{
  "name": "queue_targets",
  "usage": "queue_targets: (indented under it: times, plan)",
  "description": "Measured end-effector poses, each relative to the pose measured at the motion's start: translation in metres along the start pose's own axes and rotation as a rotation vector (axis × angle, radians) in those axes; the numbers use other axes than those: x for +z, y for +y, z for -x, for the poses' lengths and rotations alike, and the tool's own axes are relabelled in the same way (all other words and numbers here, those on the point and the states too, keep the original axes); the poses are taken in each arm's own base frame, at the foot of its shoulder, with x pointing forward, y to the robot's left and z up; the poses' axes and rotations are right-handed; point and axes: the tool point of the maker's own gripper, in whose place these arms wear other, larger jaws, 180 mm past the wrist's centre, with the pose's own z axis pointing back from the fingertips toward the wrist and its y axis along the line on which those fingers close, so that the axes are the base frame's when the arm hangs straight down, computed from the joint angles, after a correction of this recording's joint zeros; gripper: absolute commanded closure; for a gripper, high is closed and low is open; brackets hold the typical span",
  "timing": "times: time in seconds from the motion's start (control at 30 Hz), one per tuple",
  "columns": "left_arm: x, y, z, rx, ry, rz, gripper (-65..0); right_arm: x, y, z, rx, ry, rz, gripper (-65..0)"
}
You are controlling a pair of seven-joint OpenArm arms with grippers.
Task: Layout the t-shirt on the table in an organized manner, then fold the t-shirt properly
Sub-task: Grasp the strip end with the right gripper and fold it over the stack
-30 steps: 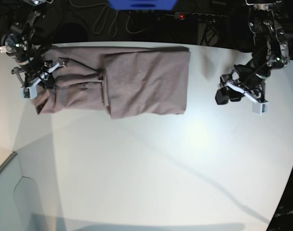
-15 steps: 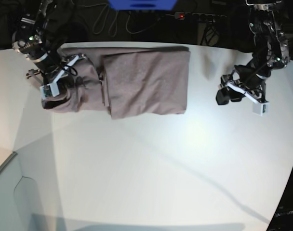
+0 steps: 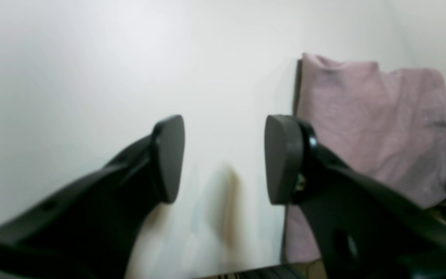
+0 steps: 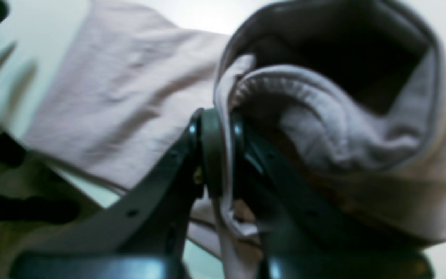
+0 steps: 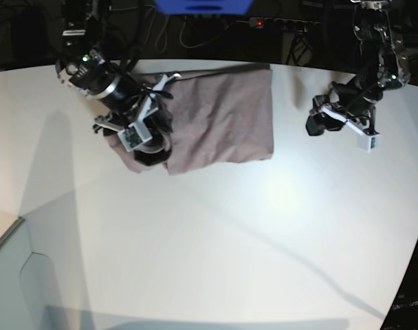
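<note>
**T-shirt mid-fold, right arm carrying the collar end over**

T-shirt (image 5: 219,120) lies at the far side of the table (image 5: 216,240), near the back edge, already narrowed into a rectangular panel. No sleeves stick out, so layout and side folds look done. What's left, by my read: finish laying the collar end over the body, release, maybe smooth or fold once more. Can't tell how neat the layers underneath are.

Right gripper (image 4: 223,155) is pressed together on the shirt fabric; right wrist view shows a thin layer of cloth pinched between the two pads, with the ribbed neckband (image 4: 285,83) bunched just above the jaws. In the base view the right arm reaches in from that view's left, wrist tipped down, gripper (image 5: 144,130) over the shirt's left end, with lifted cloth hanging below it. The lifted end looks rolled and lumpy, not flat.

Left gripper (image 3: 223,159) is spread, holding nothing; bare table between the fingers. It hovers low over the table, just beside the shirt's near edge (image 3: 298,155) in its own view, not touching cloth. In the base view the left arm (image 5: 343,117) sits on that view's right, apart from the shirt, elbow bent, idle.

Risk: bunched collar may land crooked.
</note>
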Motion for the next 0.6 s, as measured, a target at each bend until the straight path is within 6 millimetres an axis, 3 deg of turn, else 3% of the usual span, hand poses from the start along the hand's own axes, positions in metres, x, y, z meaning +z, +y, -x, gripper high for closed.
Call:
queue_targets:
  times: [0.2, 0.47, 0.6]
  plan:
    - [0.002, 0.002, 0.007, 0.003, 0.017, -0.004, -32.5, -0.022, 0.042, -0.019, 0.099, -0.024, -0.146, 0.0]
    - [0.0, 0.0, 0.007, 0.001, 0.018, 0.001, -32.4, -0.034, 0.051, -0.019, 0.139, 0.009, -0.19, 0.0]
    - [-0.009, -0.007, 0.008, 0.003, 0.029, 0.023, -32.4, -0.037, 0.044, -0.021, 0.153, 0.029, -0.177, 0.0]
